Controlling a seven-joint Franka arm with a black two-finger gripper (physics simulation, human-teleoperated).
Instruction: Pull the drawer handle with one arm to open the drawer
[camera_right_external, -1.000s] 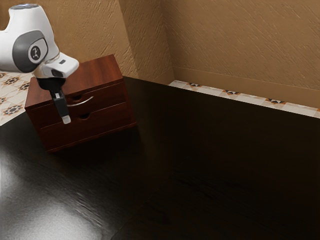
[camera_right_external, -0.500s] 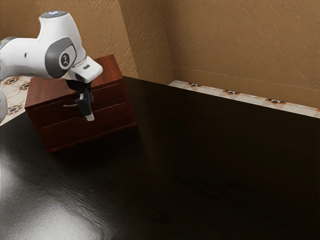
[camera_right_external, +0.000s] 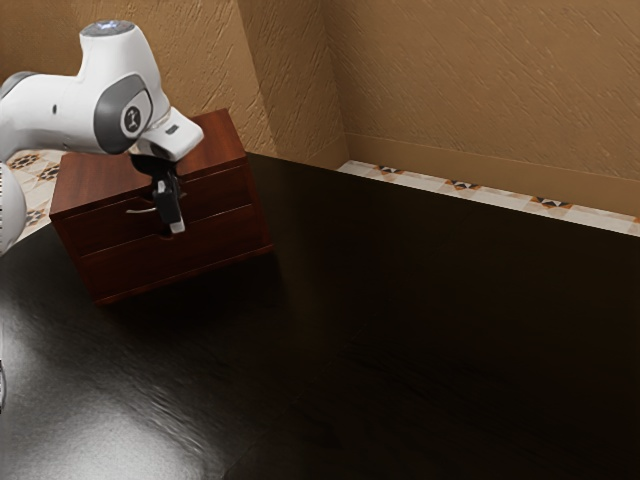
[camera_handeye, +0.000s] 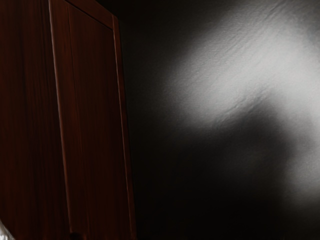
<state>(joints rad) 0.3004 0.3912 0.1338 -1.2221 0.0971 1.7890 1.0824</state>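
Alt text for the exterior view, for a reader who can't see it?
A white robot arm reaches from the exterior view's left, its black end effector pointing down at the upper drawer's handle on a reddish wooden two-drawer chest. The chest stands on a dark glossy table.

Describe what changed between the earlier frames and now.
The tool moved toward the exterior view's right across the chest's front, then slightly up and back, ending at the upper drawer handle. Whether it has taken hold cannot be told. The wooden drawer chest stayed put on the black table, and its drawers look shut as before.
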